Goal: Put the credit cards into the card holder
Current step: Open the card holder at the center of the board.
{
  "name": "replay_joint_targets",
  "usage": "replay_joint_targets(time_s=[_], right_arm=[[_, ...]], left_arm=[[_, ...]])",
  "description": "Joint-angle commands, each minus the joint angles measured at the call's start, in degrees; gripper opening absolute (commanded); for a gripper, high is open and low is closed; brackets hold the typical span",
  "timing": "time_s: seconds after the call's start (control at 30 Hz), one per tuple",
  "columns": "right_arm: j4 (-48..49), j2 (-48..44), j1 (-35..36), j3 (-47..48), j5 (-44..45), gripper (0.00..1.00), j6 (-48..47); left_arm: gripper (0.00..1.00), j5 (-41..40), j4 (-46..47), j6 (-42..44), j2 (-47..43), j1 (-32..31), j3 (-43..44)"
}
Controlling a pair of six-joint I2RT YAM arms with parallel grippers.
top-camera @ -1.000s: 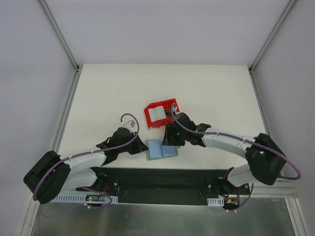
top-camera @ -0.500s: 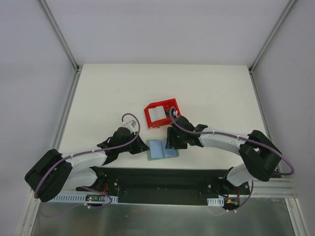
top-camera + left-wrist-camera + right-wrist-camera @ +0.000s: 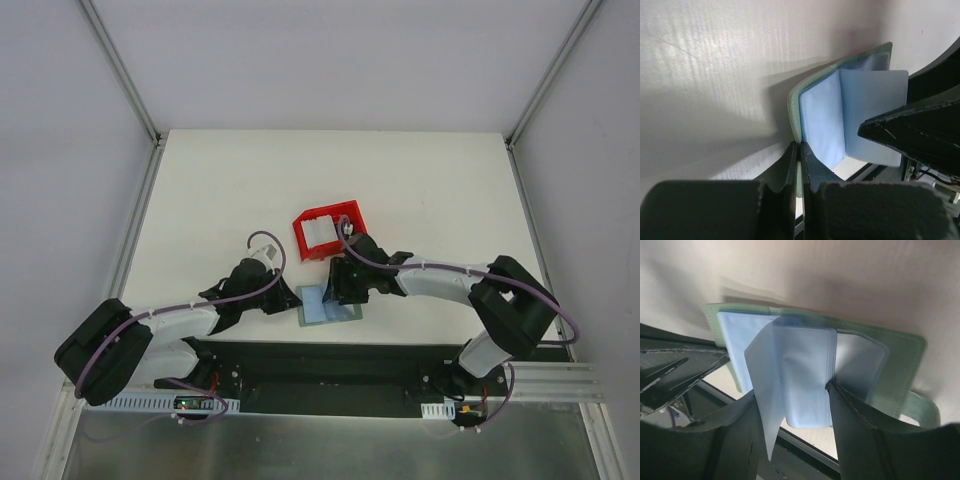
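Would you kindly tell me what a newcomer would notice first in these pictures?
The red bin on the table stands out most. Just nearer, the open card holder lies at the near edge, its edge pinched by the left end effector, while the right end effector straddles its pale blue leaves.

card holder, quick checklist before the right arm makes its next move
1. card holder lying open, inside facing up: ok
2. left gripper shut on the card holder's edge, pinning it: ok
3. right gripper over the sleeves, with them between its fingers: ok
4. a card held in the right gripper: cannot tell, only pale sheets show between its fingers
5. a pocket mouth spread wide enough to take a card: cannot tell
6. cards to fetch in the red bin: ok, pale ones show inside
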Motion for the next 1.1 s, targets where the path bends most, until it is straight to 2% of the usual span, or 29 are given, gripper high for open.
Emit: replay_joint_targets(time_s=[0.0, 0.3, 0.67, 0.87, 1.07], right_arm=[[6.8, 4.2, 1.2, -0.5, -5.7, 0.55, 2.5], [14.9, 1.9, 1.8, 2.6, -13.9, 0.55, 1.7], [15.5, -5.6, 1.7, 4.4, -16.4, 0.57, -1.5], [5.6, -8.8, 1.3, 7.3, -9.7, 0.57, -5.2], [0.7, -9.5, -0.6, 7.5, -4.8, 0.58, -7.4]], left_arm=[[0.0, 1.1, 3.9, 0.0, 0.9, 0.5, -0.5], [0.0, 0.8, 3.7, -0.2, 0.9, 0.7, -0.5], [0.0, 0.3, 2.4, 0.4, -0.7, 1.2, -0.7], [0.0, 0.2, 2.4, 0.4, -0.8, 1.3, -1.1], [0.0, -0.3, 2.1, 0.6, -1.6, 1.4, -1.3]])
